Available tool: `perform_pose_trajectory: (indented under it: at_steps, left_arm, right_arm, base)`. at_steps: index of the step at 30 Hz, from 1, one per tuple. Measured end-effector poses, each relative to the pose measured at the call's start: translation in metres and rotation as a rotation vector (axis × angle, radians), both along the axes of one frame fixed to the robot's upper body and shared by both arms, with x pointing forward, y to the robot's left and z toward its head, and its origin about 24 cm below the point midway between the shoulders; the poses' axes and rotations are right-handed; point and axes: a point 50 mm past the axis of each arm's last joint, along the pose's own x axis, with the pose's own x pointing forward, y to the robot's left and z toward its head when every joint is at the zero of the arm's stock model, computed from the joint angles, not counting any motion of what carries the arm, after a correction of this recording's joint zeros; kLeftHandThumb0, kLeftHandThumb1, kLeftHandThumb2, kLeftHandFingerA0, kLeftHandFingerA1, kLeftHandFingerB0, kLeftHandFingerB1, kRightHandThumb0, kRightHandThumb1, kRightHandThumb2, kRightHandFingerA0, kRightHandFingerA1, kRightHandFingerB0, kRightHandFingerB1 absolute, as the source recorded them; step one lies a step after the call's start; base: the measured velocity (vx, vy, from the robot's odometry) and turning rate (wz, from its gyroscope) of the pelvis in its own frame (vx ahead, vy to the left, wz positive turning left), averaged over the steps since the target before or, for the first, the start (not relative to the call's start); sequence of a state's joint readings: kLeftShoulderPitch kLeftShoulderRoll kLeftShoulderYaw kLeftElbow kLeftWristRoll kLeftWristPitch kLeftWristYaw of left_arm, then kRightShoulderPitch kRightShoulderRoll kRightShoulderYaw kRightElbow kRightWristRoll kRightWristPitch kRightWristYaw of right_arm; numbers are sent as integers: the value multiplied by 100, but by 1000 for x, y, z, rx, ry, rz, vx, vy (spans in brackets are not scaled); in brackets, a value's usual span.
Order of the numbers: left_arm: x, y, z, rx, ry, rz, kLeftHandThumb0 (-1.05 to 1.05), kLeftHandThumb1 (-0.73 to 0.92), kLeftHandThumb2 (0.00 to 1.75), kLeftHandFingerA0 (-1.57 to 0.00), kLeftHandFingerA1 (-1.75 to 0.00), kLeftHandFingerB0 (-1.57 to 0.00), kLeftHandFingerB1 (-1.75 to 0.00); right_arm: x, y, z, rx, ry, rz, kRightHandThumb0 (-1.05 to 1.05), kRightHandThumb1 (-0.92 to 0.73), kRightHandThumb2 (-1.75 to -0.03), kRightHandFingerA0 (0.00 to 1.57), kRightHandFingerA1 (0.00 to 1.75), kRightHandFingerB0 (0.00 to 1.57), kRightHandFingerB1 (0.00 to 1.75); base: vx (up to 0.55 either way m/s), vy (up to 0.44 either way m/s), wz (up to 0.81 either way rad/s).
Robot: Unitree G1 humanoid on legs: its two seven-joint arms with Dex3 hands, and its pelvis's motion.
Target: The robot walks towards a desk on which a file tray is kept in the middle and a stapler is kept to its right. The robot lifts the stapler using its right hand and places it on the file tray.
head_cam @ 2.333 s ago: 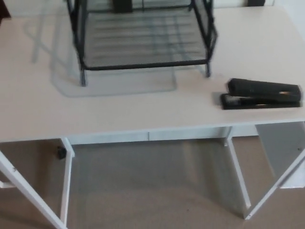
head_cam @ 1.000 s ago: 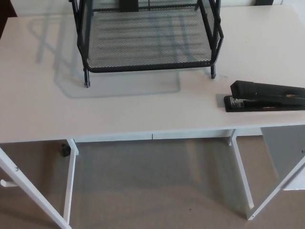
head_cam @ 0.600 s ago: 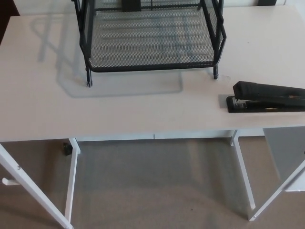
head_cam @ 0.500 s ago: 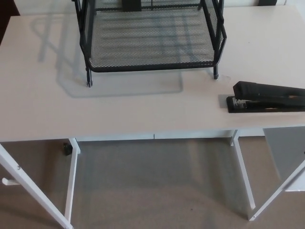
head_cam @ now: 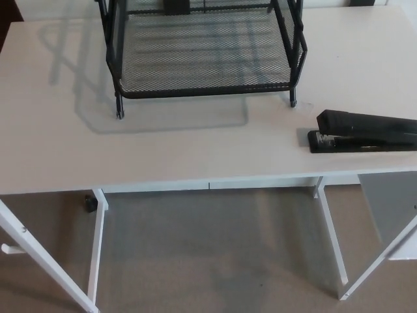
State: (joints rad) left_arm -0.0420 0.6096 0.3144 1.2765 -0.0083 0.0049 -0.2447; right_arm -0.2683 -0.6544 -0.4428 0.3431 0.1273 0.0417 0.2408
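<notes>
On desk (head_cam: 195, 156): file tray (head_cam: 205, 91) centre | stapler (head_cam: 365, 132) right | unlabelled

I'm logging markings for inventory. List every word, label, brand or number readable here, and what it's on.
None can be read.
The black stapler shows only a pale smudge near one end, too blurred to tell.
The mesh file tray and the white desk show no writing.

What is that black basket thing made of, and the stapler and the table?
The file tray looks like black metal wire mesh: its tiny holes let the desk show through. The stapler seems matte black plastic or painted metal; I can't tell which. The desk top looks like pale laminated wood with faint grain.
</notes>
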Motion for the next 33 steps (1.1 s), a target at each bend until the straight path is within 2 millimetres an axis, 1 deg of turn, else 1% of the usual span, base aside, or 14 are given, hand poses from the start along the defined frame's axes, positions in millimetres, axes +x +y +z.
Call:
perform_pose_trajectory:
  at_steps: [1, 2, 4, 5, 9, 10, 13, 18, 24, 25, 27, 28, 29, 33]
  left_arm:
    - [1, 0, 0, 0, -5, -1, -90, 39, 133, -63, -112, -38, -98]
    - [1, 0, 0, 0, -5, 0, -91, 39, 134, -63, -113, -38, -99]
    - [-1, 0, 0, -1, -1, 6, -91, 39, 134, -63, -112, -36, -97]
    - [-1, 0, -1, -1, -1, 7, -89, 39, 135, -63, -112, -35, -96]
    - [-3, 0, -1, -3, -2, 13, -86, 37, 139, -63, -114, -38, -100]
    - [-4, 0, -2, -5, -3, 15, -89, 37, 136, -64, -112, -39, -99]
    - [-6, -1, -2, -6, 3, 15, -91, 37, 134, -64, -112, -39, -99]
    - [-7, -2, -4, -11, 6, 14, -89, 35, 136, -64, -113, -37, -99]
    - [-11, -4, -7, -18, 21, 13, -90, 36, 135, -67, -112, -42, -100]
    - [-12, -4, -7, -17, 26, 12, -84, 45, 137, -82, -116, -19, -85]
    - [-16, -4, -8, -17, 40, 9, -82, 46, 137, -79, -114, -19, -85]
    - [-18, -4, -9, -18, 45, 10, -81, 45, 137, -72, -110, -18, -84]
    - [-19, -4, -9, -18, 48, 11, -89, 35, 133, -64, -111, -40, -98]
    - [-19, -5, -10, -20, 51, 11, -89, 35, 133, -65, -109, -39, -96]
  right_arm:
    - [7, 8, 12, -31, -12, 39, -58, -48, -79, 26, 52, 6, 38]
    - [11, 13, 19, -50, -19, 62, -52, -61, -61, 29, 44, 11, 24]
    - [20, 24, 25, -73, -4, 109, -56, -61, -58, 31, 43, 10, 27]
    - [24, 30, 26, -84, 11, 133, -54, -59, -60, 28, 43, 11, 22]
    - [38, 51, 25, -143, 96, 229, -60, -63, -59, 25, 41, 7, 26]
    - [40, 57, 25, -166, 121, 256, -59, -64, -64, 21, 41, 6, 20]
    - [47, 72, 22, -221, 194, 327, -57, -61, -58, 26, 35, 10, 26]
    - [61, 102, 7, -331, 358, 447, -56, -59, -60, 26, 38, 12, 23]
    - [77, 121, -15, -413, 519, 504, -56, -60, -60, 22, 40, 10, 21]
    - [78, 123, -18, -424, 542, 509, -59, -63, -58, 24, 43, 7, 26]
    - [83, 128, -26, -457, 595, 522, -59, -62, -60, 25, 46, 11, 21]
    - [85, 131, -28, -472, 613, 528, -60, -61, -58, 25, 47, 9, 28]
    - [87, 133, -29, -487, 627, 532, -68, -47, -82, 24, 56, 7, 36]
    - [95, 143, -35, -522, 657, 534, -63, -46, -82, 19, 55, 6, 40]
  base:
    - [0, 0, 0]
    - [0, 0, 0]
    - [0, 0, 0]
    - [0, 0, 0]
    - [0, 0, 0]
    - [0, 0, 0]
    - [0, 0, 0]
    - [0, 0, 0]
    - [0, 0, 0]
    - [0, 0, 0]
    - [0, 0, 0]
    - [0, 0, 0]
    - [0, 0, 0]
    - [0, 0, 0]
